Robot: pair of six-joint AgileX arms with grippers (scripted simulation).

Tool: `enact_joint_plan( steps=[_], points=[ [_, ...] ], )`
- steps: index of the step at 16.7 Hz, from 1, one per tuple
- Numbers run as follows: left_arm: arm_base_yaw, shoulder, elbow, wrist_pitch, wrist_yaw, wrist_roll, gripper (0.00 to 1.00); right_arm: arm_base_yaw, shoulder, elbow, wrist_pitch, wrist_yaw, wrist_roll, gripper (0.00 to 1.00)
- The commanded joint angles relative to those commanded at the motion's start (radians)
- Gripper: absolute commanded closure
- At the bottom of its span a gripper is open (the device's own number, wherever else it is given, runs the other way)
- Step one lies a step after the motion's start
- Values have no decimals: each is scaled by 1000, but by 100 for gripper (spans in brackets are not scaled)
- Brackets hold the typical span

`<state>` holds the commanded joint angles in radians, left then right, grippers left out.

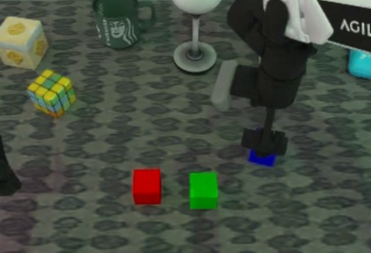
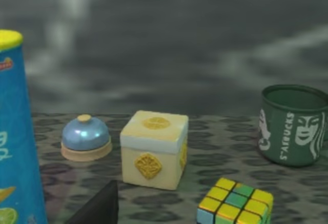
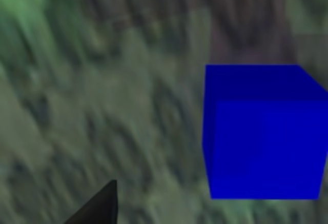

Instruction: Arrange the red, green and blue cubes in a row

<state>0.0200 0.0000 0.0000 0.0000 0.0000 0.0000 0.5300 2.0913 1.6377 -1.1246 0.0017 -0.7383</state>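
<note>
My right gripper [image 1: 265, 149] hangs low over the small glossy deep-blue cube [image 1: 262, 158], which sits on the patterned grey-green tablecloth [image 1: 116, 143] right of centre, above and to the right of the other two. The small glossy bright-red cube [image 1: 146, 186] and the small glossy bright-green cube [image 1: 203, 190] already lie side by side near the front edge, a gap between them, with the red one on the left. From above, the dark fingers cover most of the blue cube; I cannot tell whether they stand apart or are pressed onto it. In the right wrist view the blue cube [image 3: 264, 131] fills one side and only one dark fingertip [image 3: 100, 206] shows, clear of it.

I judge the cube to be light, rigid and slick-faced, with nothing fragile about it. The best hold would be square across two opposite flat sides, pads centred, so that it does not twist out at a corner.

My left gripper is out of sight; only a dark sliver of that arm shows at the table's left edge, parked near the multicoloured chequered puzzle cube [image 1: 51, 92] and the cream cube with yellow round marks [image 1: 21, 41].
</note>
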Motion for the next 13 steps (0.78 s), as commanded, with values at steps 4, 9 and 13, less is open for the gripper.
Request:
enact_joint_plan(
  steps=[4, 9, 13],
  points=[
    [0, 0, 0, 0, 0, 0, 0, -7, -5, -3, 5, 0, -21, 0],
    [0, 0, 0, 0, 0, 0, 0, -3, 13, -26, 43, 1, -18, 0],
    [0, 0, 0, 0, 0, 0, 0, -4, 71, -115, 198, 1, -18, 0]
  ],
)
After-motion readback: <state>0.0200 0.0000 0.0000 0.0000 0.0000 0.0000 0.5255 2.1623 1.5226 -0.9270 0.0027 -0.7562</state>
